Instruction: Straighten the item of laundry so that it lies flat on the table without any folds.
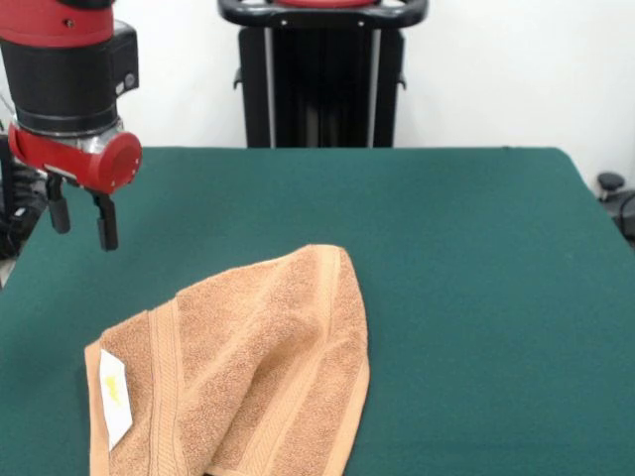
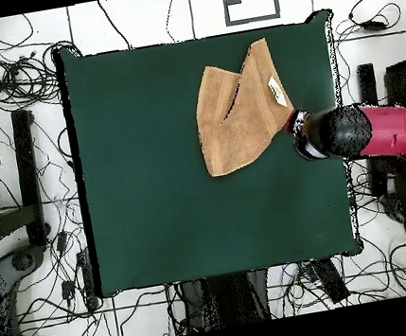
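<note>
The towel (image 1: 238, 367) lay on the table (image 1: 476, 297), folded over itself so that one layer covered part of another, with a ridge running up the middle and its upper end drawn to a rounded peak. Its white tag (image 1: 114, 395) sat by the corner closest to me, face up. It was not flat yet, and I judged most of the straightening was left to do.

My gripper (image 1: 79, 220) hung above the table just beyond that tagged corner, clear of the towel and touching nothing. Its two fingers (image 1: 105, 220) stood apart with nothing between them. I judged I was held there, off the cloth, so that I could come down on the tagged corner or the nearby edge, since pulling that edge away from the ridge seemed the likeliest way to open the fold.
</note>
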